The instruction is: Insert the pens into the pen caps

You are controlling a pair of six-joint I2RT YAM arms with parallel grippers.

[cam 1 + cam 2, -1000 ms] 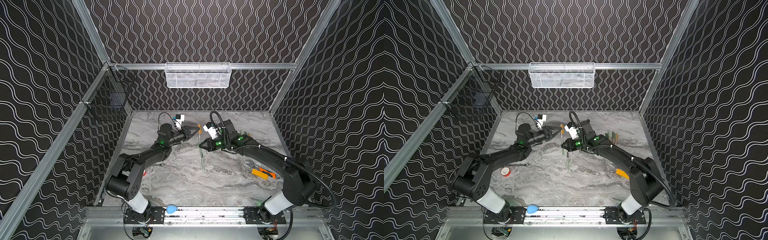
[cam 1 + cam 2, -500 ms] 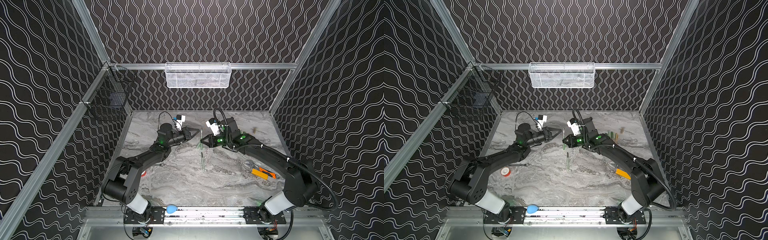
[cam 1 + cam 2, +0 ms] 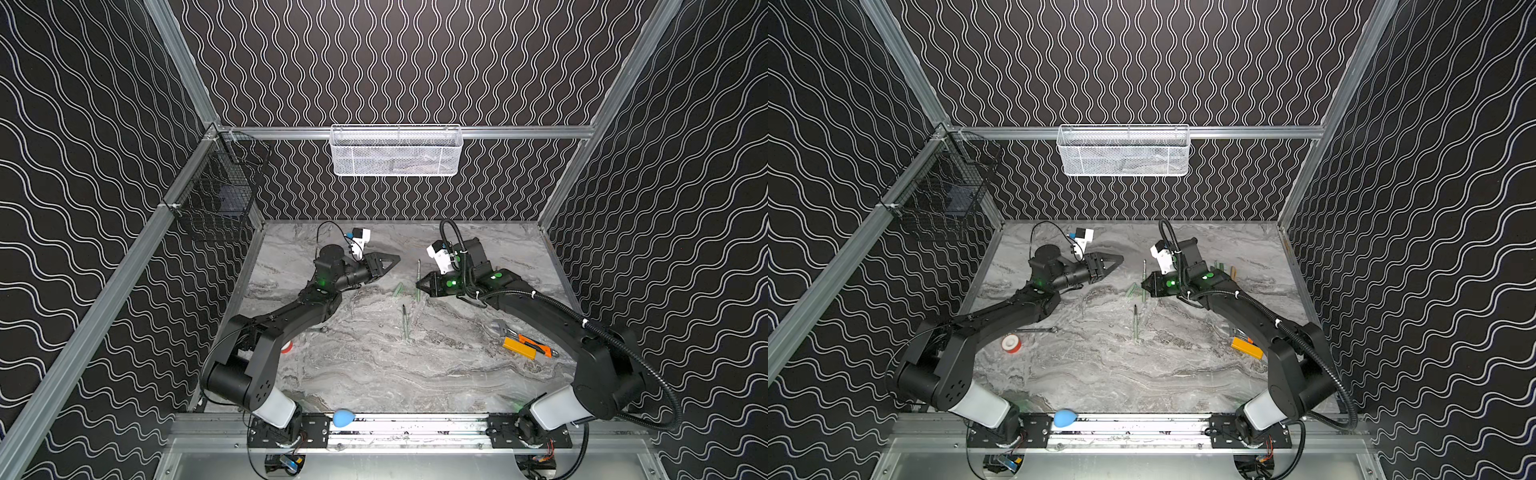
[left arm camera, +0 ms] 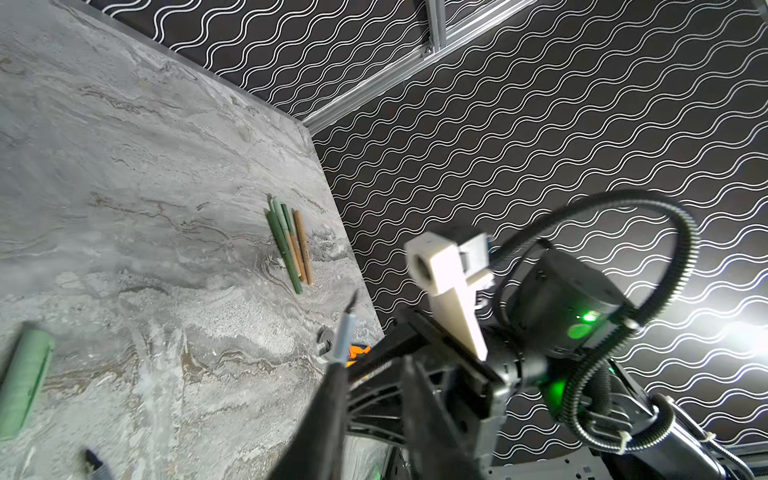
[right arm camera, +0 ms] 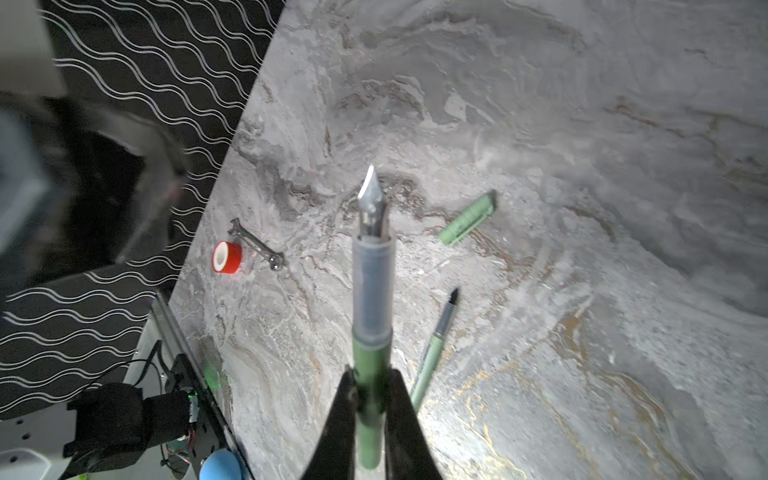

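The bench (image 3: 374, 374) is mostly bare marble, with wide open room in the middle and front. Both arms reach toward its far half, their tips near each other but apart.

The right end effector (image 5: 370, 399) is clamped on a green pen (image 5: 372, 291) low on its body, so the bare nib points out and away. The left end effector (image 3: 392, 261) has its fingers apart with nothing between them.

A row of pens (image 4: 291, 245) lies side by side close to the bench's right edge and wall, leaving little slack there. A loose pen (image 5: 434, 353) lies mid-bench. A pale green cap (image 5: 467, 222) lies flat just past it, near the right end effector's tip.

The step in hand looks like capping the held pen. The likely next move is for the left arm to come down on that cap, grip it across its width and line its open end up with the nib. The loose pen lies near, so the approach should come from the clear far side. The tape (image 5: 226, 257) and wrench (image 5: 255, 245) sit well aside, toward the left edge.
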